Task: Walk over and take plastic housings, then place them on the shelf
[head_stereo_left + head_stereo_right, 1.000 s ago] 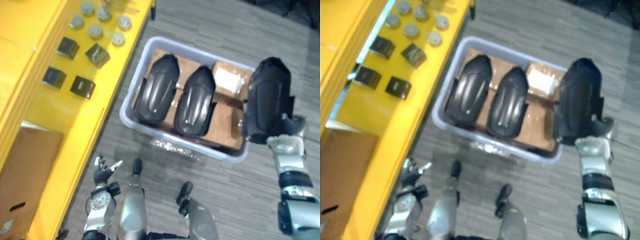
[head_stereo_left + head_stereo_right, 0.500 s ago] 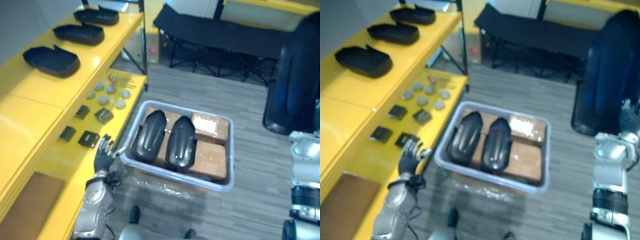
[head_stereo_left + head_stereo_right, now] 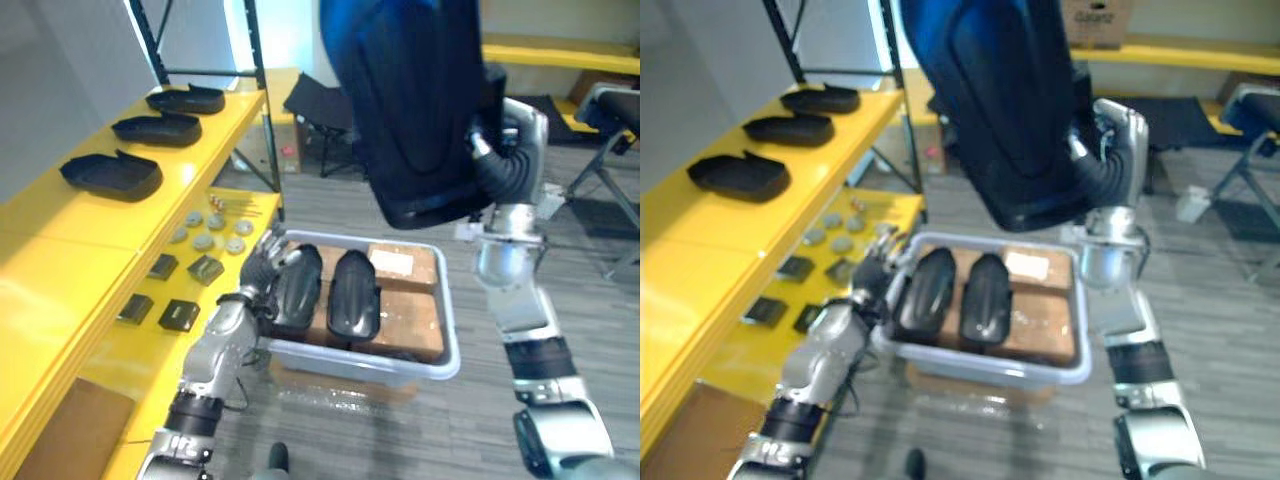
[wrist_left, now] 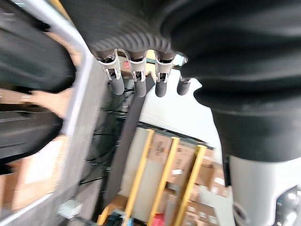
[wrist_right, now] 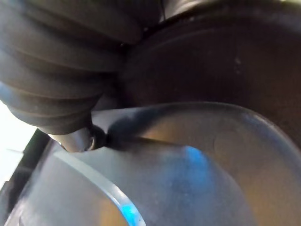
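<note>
A large black plastic housing (image 3: 420, 100), shaped like a smooth, glossy curved shell with a hollow inside, is held high in front of the head camera. It is clamped near its lower edge by the right hand (image 3: 515, 140). It is judged light and stiff but bulky and slippery, so the rim is thought the best place to grip. The left hand (image 3: 262, 272) is seen loose, fingers straight, at the rim of a grey bin (image 3: 440, 360). Inside the bin, two more housings (image 3: 353, 293) lie on cardboard boxes (image 3: 405, 325). Three housings (image 3: 112, 174) are seen on the yellow shelf (image 3: 70, 250).
</note>
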